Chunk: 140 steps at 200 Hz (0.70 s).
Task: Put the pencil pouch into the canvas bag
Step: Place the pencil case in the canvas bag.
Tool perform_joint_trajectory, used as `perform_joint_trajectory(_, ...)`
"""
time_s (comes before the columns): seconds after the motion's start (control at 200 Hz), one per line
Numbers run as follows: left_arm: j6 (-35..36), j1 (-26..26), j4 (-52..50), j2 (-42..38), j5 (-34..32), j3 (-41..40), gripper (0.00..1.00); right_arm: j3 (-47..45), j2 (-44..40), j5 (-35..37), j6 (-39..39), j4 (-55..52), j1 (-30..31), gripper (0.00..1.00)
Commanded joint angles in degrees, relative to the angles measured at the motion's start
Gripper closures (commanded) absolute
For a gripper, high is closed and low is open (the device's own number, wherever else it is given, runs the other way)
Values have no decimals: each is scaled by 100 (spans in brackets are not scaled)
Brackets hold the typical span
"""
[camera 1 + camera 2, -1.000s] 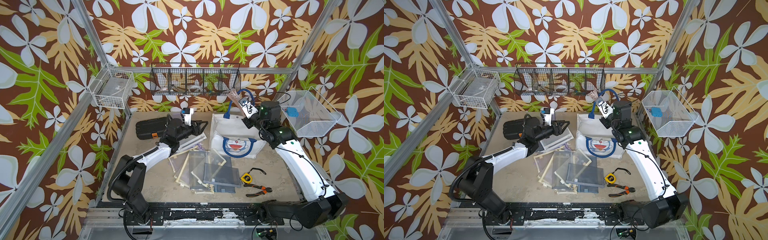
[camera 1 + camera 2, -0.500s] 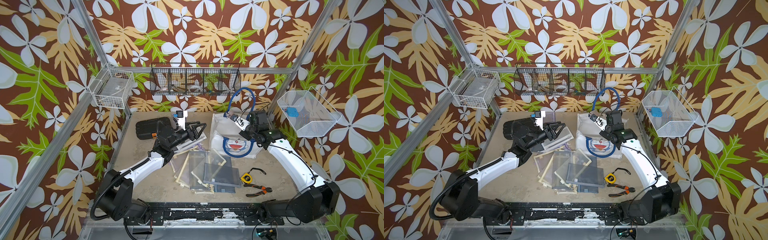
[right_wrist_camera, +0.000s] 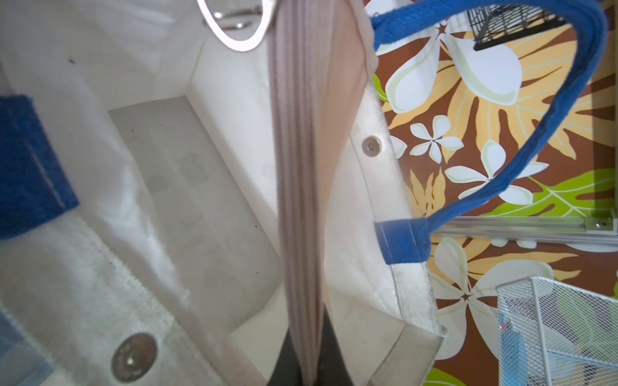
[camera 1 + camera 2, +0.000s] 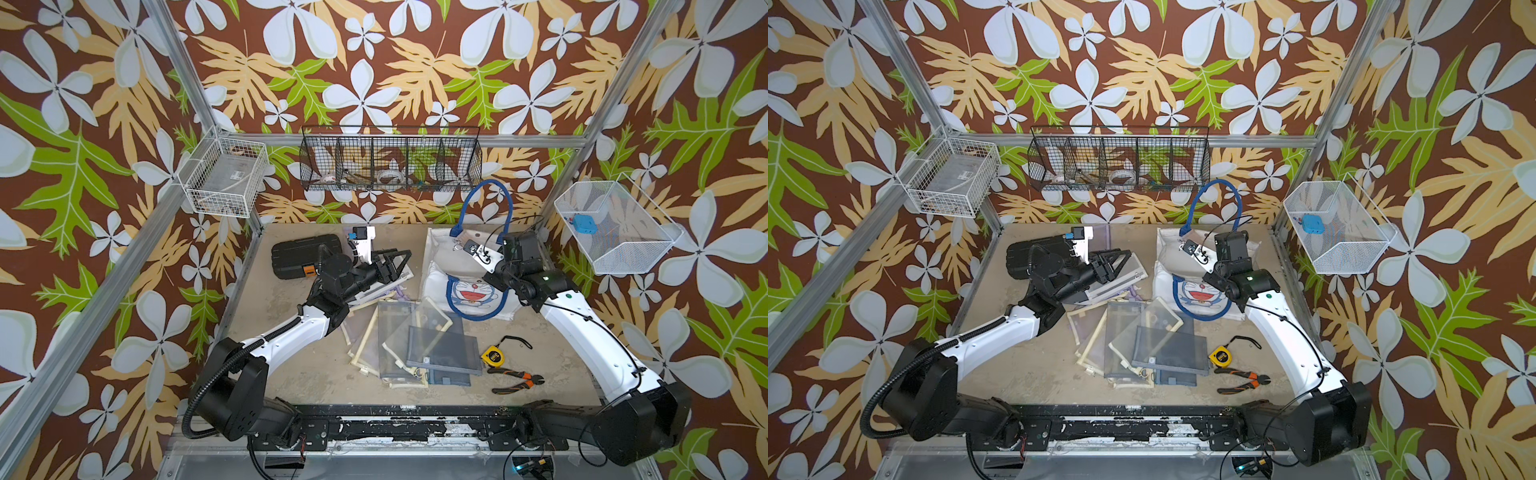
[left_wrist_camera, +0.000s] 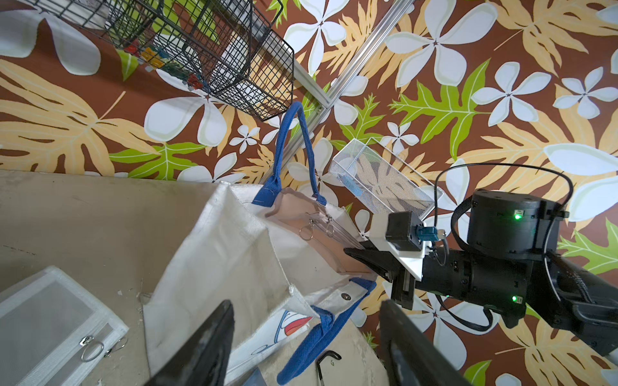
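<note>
Beige counter (image 4: 291, 374): dusty and scuffed, with mesh pouches (image 4: 415, 340), tape measure (image 4: 493, 356), pliers (image 4: 517, 380) and black case (image 4: 299, 257) on it.
Walls (image 4: 374, 62): brown floral wallpaper, wire baskets (image 4: 390, 162) hung up.
Canvas bag (image 4: 436, 274): back right, mouth open.
Pencil pouch (image 5: 311, 227): pinkish, edge-down in the bag's mouth.
Right end effector (image 5: 363, 259): pinching the pouch.
Left end effector (image 4: 401, 264): jaws apart, empty, beside the bag.

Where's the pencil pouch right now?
In the left wrist view, the pencil pouch is pinched by the right gripper, partly inside the open canvas bag at the table's far right.
</note>
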Motion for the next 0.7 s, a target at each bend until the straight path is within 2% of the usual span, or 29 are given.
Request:
perform_joint_trajectory(0.0, -51, -18, 47, 29, 57, 30, 30, -30, -12, -313, -69, -33, 96, 89)
perform_joint_trajectory(0.085, -36, -15, 35, 6, 38, -12, 30, -139, -116, -137, -102, -41, 165, 90)
perform_joint_trajectory(0.185, -48, -19, 42, 6, 37, -25, 30, -284, -328, -133, -105, 5, 167, 85)
perform_joint_trajectory(0.24, -76, -19, 69, 21, 52, -25, 30, -379, -433, -184, -74, 46, 169, 80)
perform_joint_trajectory(0.34, -103, -19, 102, 8, 98, -63, 30, -603, -505, -68, -55, 203, 171, 64)
perform_joint_trajectory(0.51, -98, -28, 130, -124, 83, -233, 30, -280, -251, 162, 167, 231, 177, 55)
perform_joint_trajectory(0.696, 5, -54, 41, -352, 161, -253, 28, 350, 346, 635, 651, 178, 176, 38)
